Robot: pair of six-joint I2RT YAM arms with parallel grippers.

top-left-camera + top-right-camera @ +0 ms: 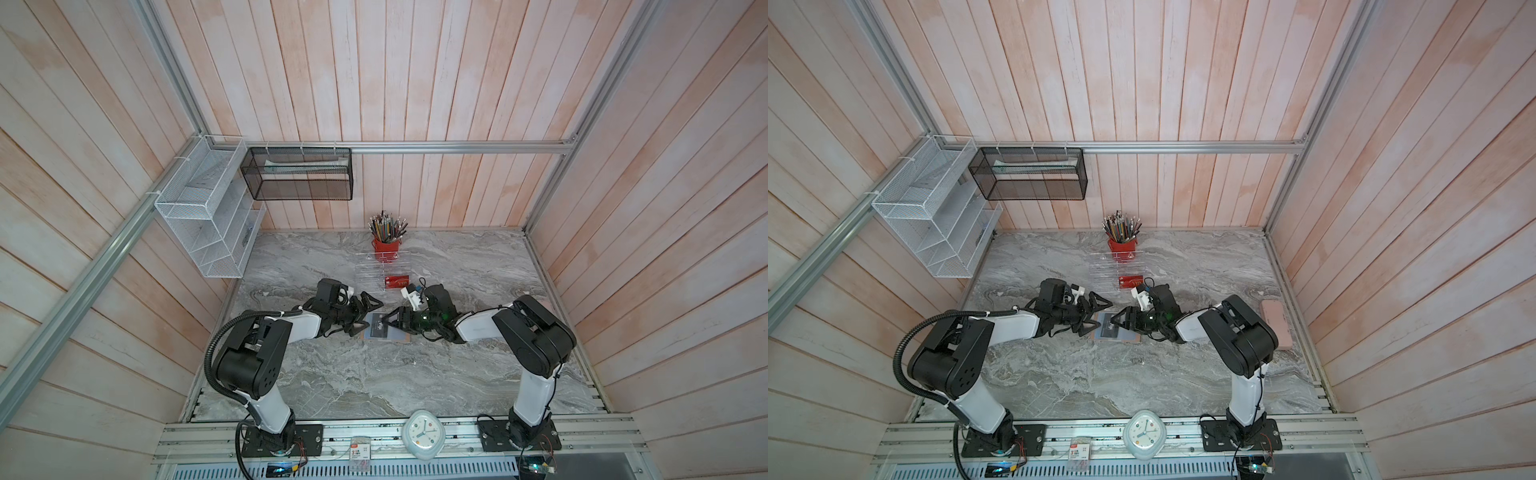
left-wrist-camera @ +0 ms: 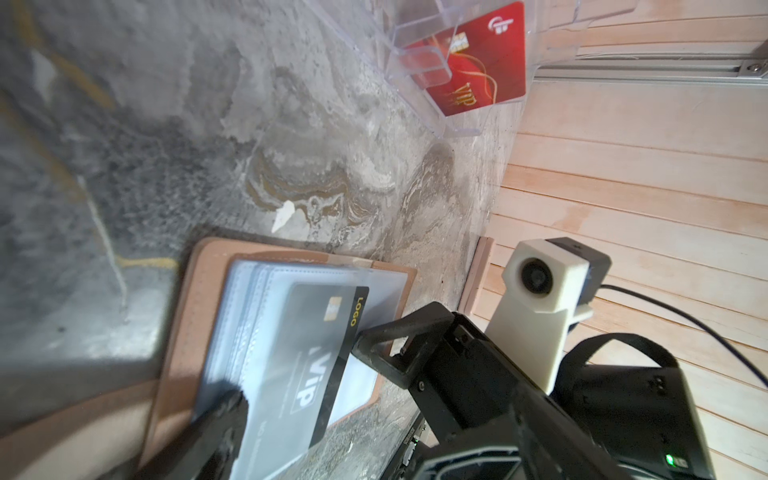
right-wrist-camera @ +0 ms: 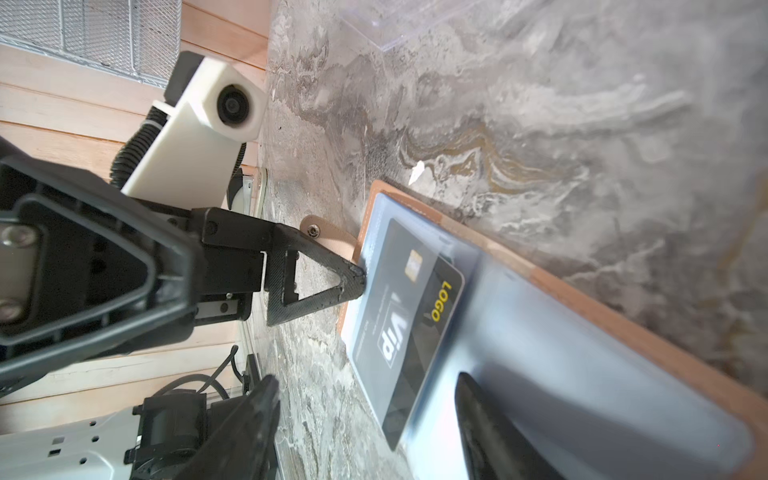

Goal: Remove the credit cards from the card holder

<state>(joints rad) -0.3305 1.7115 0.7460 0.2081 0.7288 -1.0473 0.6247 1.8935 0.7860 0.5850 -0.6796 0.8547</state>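
The card holder (image 1: pixel 402 337) lies open on the marble table between both grippers, its tan cover (image 2: pixel 191 299) under pale clear sleeves. A black VIP credit card (image 3: pixel 407 299) sticks partly out of a sleeve (image 2: pixel 316 353). My left gripper (image 1: pixel 368 318) is open wide, with one fingertip (image 3: pixel 357 274) over the holder's edge by the strap tab. My right gripper (image 3: pixel 365 380) is open. The black card's end lies between its jaws, and one fingertip (image 2: pixel 358 345) touches the card's edge. A red VIP credit card (image 1: pixel 397 281) stands in the clear acrylic rack (image 2: pixel 419 62).
A red cup of pencils (image 1: pixel 386 247) stands behind the acrylic rack. A pink case (image 1: pixel 1276 324) lies at the table's right edge. A white clock (image 1: pixel 423 432) sits on the front rail. White (image 1: pixel 199 216) and black (image 1: pixel 297 174) mesh baskets hang at the back left.
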